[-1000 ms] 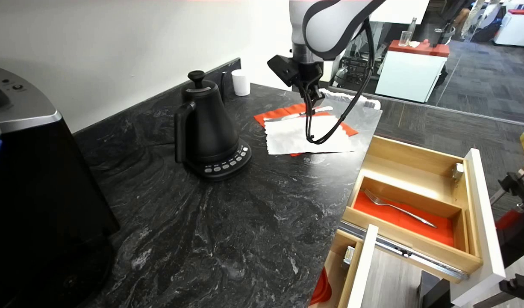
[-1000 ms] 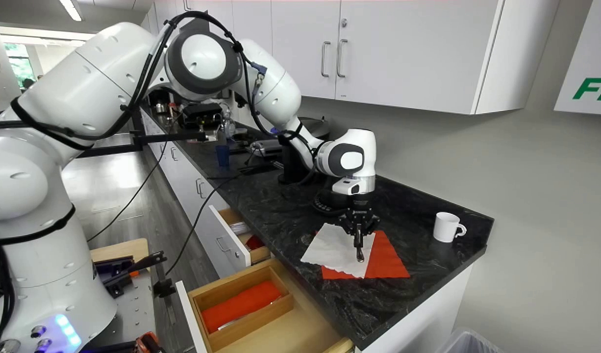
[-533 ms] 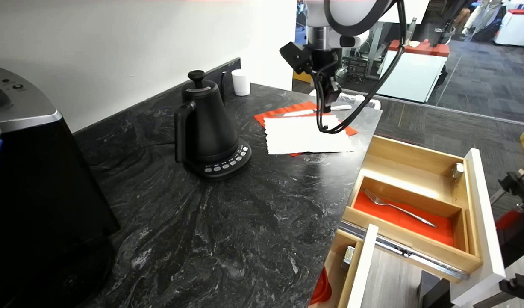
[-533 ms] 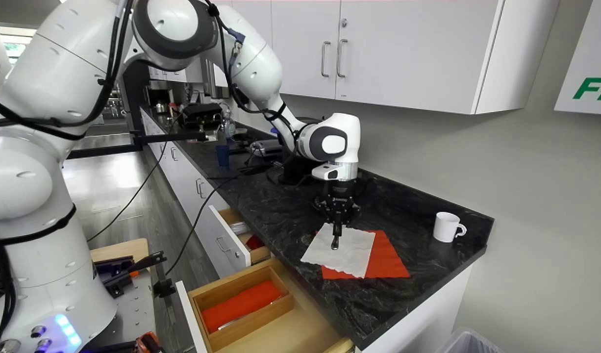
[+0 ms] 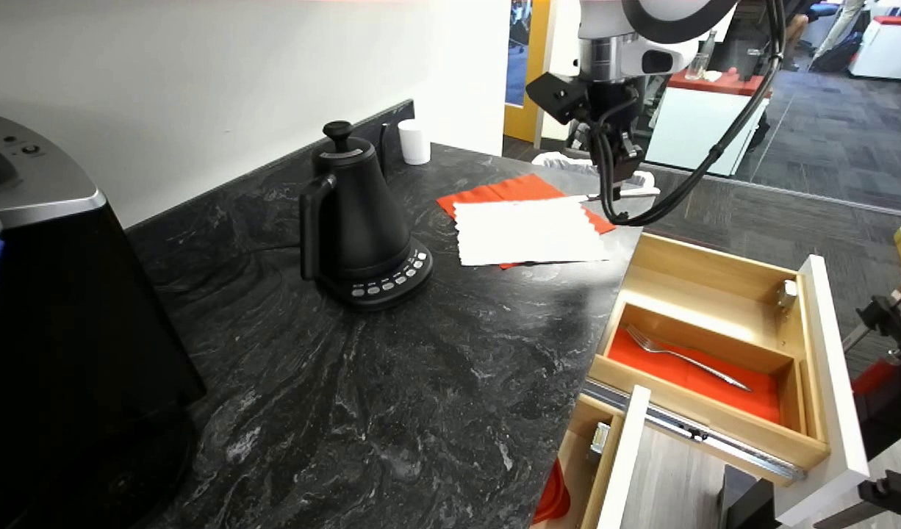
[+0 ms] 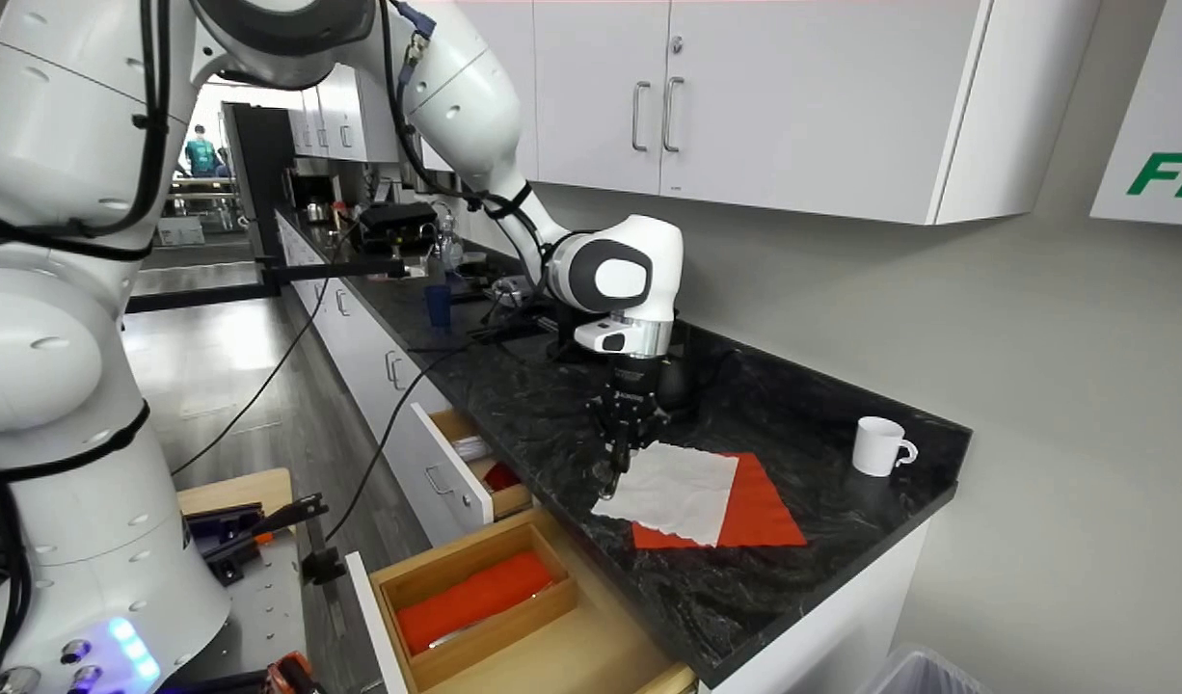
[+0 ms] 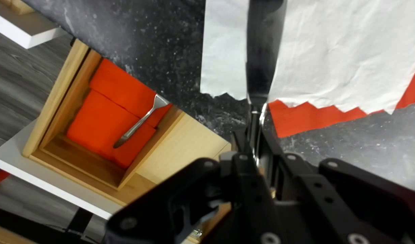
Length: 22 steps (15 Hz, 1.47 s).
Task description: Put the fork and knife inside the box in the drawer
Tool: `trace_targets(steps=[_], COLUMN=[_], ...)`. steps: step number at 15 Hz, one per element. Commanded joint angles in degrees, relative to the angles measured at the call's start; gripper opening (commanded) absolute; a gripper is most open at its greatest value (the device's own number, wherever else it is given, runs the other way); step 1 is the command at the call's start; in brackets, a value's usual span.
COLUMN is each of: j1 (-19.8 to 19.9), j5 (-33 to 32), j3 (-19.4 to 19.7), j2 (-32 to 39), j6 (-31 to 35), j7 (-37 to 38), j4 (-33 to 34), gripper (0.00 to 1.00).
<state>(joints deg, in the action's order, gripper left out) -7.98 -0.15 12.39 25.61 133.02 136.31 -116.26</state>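
as the fork [image 7: 139, 123] lies in the box [image 7: 147, 149], delivering the knife [image 7: 263, 51] seems underway; pinched in the closed gripper [image 7: 256, 142], it needs carrying across, then lowering in.

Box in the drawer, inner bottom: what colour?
The box's inner bottom is bright red-orange; it shows best in the wrist view.

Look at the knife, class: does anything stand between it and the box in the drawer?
Nothing visible blocks it. The pincer grips the knife above the countertop, whose edge it would have to clear. Beyond, the drawer is pulled open and the box in it is uncovered; the fork lies inside.
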Motion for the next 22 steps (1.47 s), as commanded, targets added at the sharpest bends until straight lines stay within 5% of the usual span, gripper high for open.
trace_targets(steps=[1, 4, 5, 16, 17, 22], j1=[1.25, 1.68, 1.65, 1.93, 1.97, 1.85], j5=[-0.47, -0.25, -0.84, -0.77, -0.59, 0.21], j3=[-1.45, -1.93, -2.03, -2.32, -2.35, -2.38], j2=[-5.15, -5.68, -2.56, -2.81, -3.34, -7.11], j6=[0.88, 0.77, -0.16, -0.15, 0.22, 1.75], j7=[1.04, 0.34, 0.53, 0.48, 0.47, 1.98], j4=[-5.82, -6.82, -3.58, -4.11, -4.78, -10.14], gripper=[0.06, 0.05, 0.13, 0.13, 0.05, 0.05])
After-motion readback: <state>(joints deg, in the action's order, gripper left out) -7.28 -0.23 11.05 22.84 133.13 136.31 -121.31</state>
